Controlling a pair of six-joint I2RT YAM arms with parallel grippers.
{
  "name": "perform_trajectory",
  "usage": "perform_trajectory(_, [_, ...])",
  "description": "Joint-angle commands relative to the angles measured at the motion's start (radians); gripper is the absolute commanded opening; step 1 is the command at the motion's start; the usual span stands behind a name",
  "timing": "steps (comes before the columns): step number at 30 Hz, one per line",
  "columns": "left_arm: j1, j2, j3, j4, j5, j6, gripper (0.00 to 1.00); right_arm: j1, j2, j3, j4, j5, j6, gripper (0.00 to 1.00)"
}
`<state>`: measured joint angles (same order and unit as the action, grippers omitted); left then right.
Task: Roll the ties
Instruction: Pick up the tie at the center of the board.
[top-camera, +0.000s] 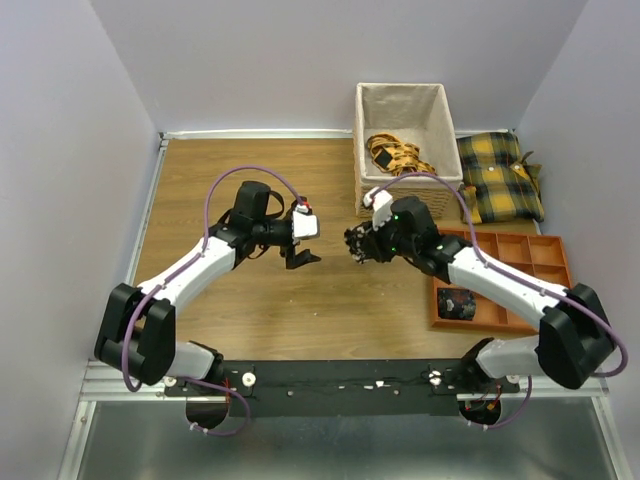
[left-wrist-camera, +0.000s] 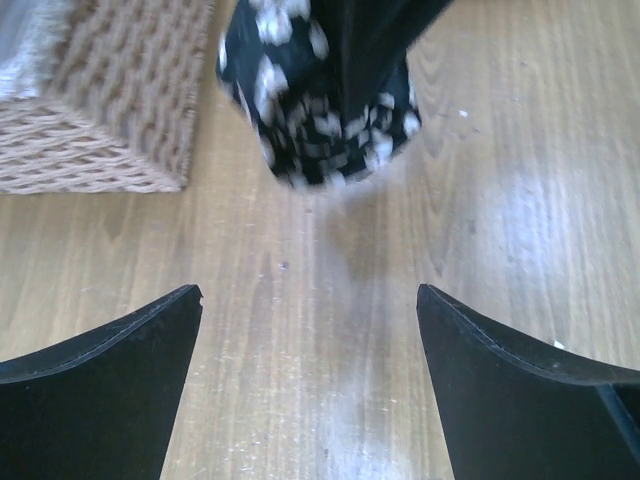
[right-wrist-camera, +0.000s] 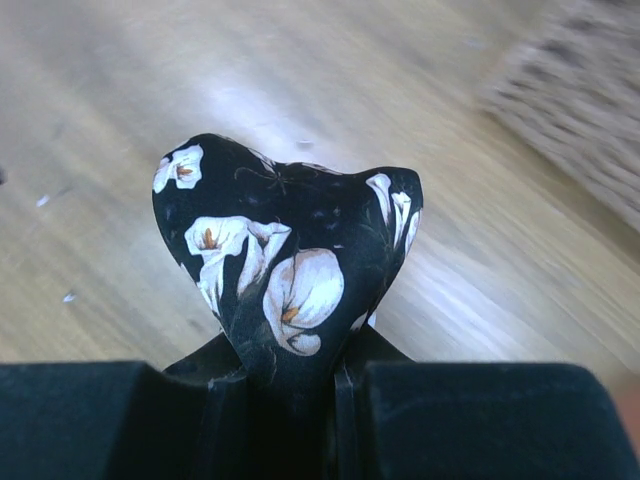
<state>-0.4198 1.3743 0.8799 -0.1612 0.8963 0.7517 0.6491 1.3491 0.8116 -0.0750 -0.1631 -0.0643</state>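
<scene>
A coiled black tie (right-wrist-camera: 290, 260) with white flowers sits pinched between the jaws of my right gripper (right-wrist-camera: 290, 372), which is shut on it. From above, that gripper (top-camera: 356, 246) holds the coil over the middle of the wooden table. The same tie (left-wrist-camera: 320, 100) hangs just ahead in the left wrist view, above the tabletop. My left gripper (left-wrist-camera: 308, 300) is open wide with only bare wood between its fingers. It (top-camera: 300, 258) stands a short gap left of the coil. Another rolled tie (top-camera: 457, 303) lies in a compartment of the orange tray (top-camera: 545, 262).
A wicker basket (top-camera: 400, 105) with a white liner stands behind the right gripper and holds a yellow-and-black patterned strip (top-camera: 395, 155). Its corner (left-wrist-camera: 110, 110) shows behind the coil. Plaid cushions (top-camera: 500, 175) lie at the back right.
</scene>
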Motion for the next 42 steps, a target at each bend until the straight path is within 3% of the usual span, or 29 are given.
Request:
perform_trajectory(1, [0.004,-0.066,-0.051,0.156,-0.094,-0.143,0.99,-0.066,-0.094,0.106,-0.330,0.298,0.161,0.01])
perform_trajectory(3, [0.004,-0.083,-0.076,0.201,-0.100,-0.161,0.99,-0.092,-0.128,0.110,-0.419,0.351,0.193,0.01])
perform_trajectory(6, [0.004,-0.106,-0.107,0.242,-0.096,-0.195,0.99,-0.131,-0.221,0.055,-0.392,0.332,0.196,0.01])
perform_trajectory(8, [0.004,-0.112,-0.113,0.270,-0.079,-0.231,0.99,-0.149,-0.307,0.020,-0.277,0.236,0.164,0.01])
perform_trajectory(9, [0.004,-0.115,-0.114,0.323,-0.067,-0.300,0.99,-0.151,-0.349,-0.036,-0.223,0.112,0.132,0.01])
perform_trajectory(11, [0.004,-0.122,-0.107,0.385,-0.028,-0.368,0.92,-0.149,-0.424,-0.103,-0.047,0.003,0.046,0.01])
perform_trajectory(13, [0.004,-0.116,-0.088,0.459,0.073,-0.472,0.88,-0.149,-0.534,-0.190,0.064,-0.181,-0.056,0.01])
perform_trajectory(15, [0.000,-0.098,-0.067,0.559,0.130,-0.588,0.90,-0.149,-0.593,-0.218,0.207,-0.293,-0.086,0.01])
perform_trajectory(16, [-0.004,-0.092,-0.061,0.595,0.124,-0.730,0.93,-0.149,-0.597,-0.203,0.221,-0.371,-0.103,0.01])
perform_trajectory(17, [-0.004,-0.089,-0.050,0.617,0.118,-0.791,0.99,-0.149,-0.594,-0.187,0.237,-0.406,-0.100,0.01])
perform_trajectory(19, [-0.010,-0.106,-0.053,0.655,0.107,-0.877,0.99,-0.149,-0.558,-0.149,0.260,-0.473,-0.027,0.01])
perform_trajectory(22, [-0.016,-0.182,-0.088,0.701,0.084,-0.962,0.99,-0.149,-0.495,-0.164,0.494,-0.597,0.154,0.01])
perform_trajectory(23, [-0.016,-0.210,-0.093,0.704,0.075,-1.039,0.99,-0.149,-0.466,-0.196,0.685,-0.633,0.211,0.01])
perform_trajectory(26, [-0.013,-0.277,-0.111,0.732,0.090,-1.149,0.99,-0.149,-0.330,-0.158,0.922,-0.774,0.362,0.01])
perform_trajectory(29, [-0.014,-0.381,-0.148,0.759,0.041,-1.160,0.99,-0.149,-0.231,-0.102,1.058,-0.863,0.445,0.01])
perform_trajectory(36, [-0.040,-0.432,-0.160,0.629,-0.154,-1.094,0.99,-0.103,-0.203,-0.031,0.995,-0.877,0.365,0.01])
perform_trajectory(42, [-0.050,-0.393,-0.118,0.676,-0.077,-1.112,0.97,-0.057,-0.214,-0.054,0.988,-0.851,0.351,0.01])
